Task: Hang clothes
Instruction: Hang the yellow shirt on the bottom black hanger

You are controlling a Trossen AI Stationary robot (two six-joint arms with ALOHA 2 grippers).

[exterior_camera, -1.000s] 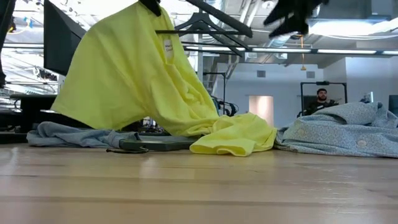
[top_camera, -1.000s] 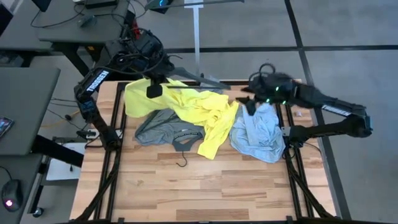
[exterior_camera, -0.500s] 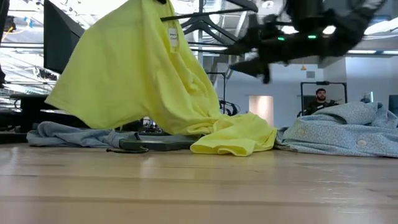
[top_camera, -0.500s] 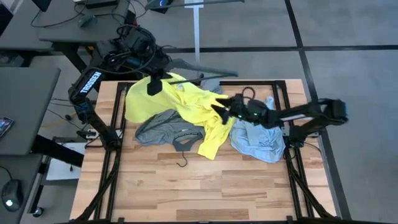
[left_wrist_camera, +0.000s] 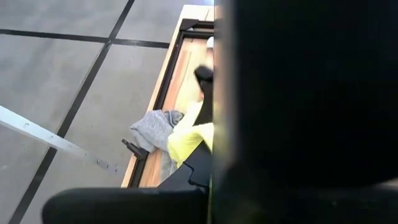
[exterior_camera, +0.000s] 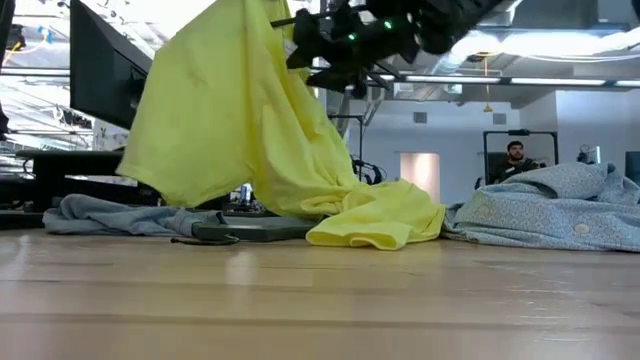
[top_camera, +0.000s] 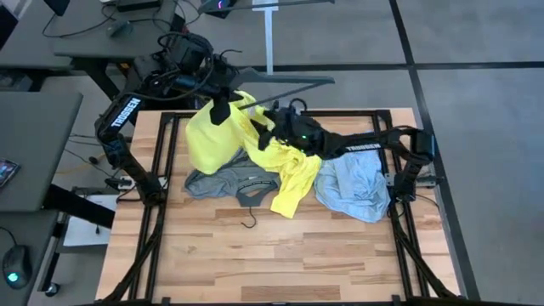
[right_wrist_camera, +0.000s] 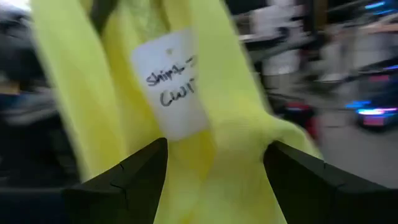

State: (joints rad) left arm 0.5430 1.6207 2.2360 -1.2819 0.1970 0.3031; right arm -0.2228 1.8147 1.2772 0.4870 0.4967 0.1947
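The left hand [top_camera: 219, 109] is holding the neon-yellow T-shirt [top_camera: 223, 138] up over the far left part of the counter [top_camera: 280, 255], its fingers pinching the hook of the dark hanger it is on, so that the shirt is hanging down in a long drape in the low view [exterior_camera: 225, 120] while its lower end is lying bunched on the wood. The right hand [top_camera: 270, 126] is reaching across from the right side and sitting right at the raised shirt; in the right wrist view its two dark fingers [right_wrist_camera: 124, 180] are standing spread apart, with the yellow cloth and a white handwritten label [right_wrist_camera: 171, 90] just in front of them. The grey T-shirt [top_camera: 223, 180] is lying flat on the counter below the hanging yellow one, touching it. The light-blue shirt [top_camera: 350, 183] is lying crumpled on the right side of the counter, just beside the yellow shirt's trailing end. A person [exterior_camera: 514, 160] is sitting in the room well behind the counter.
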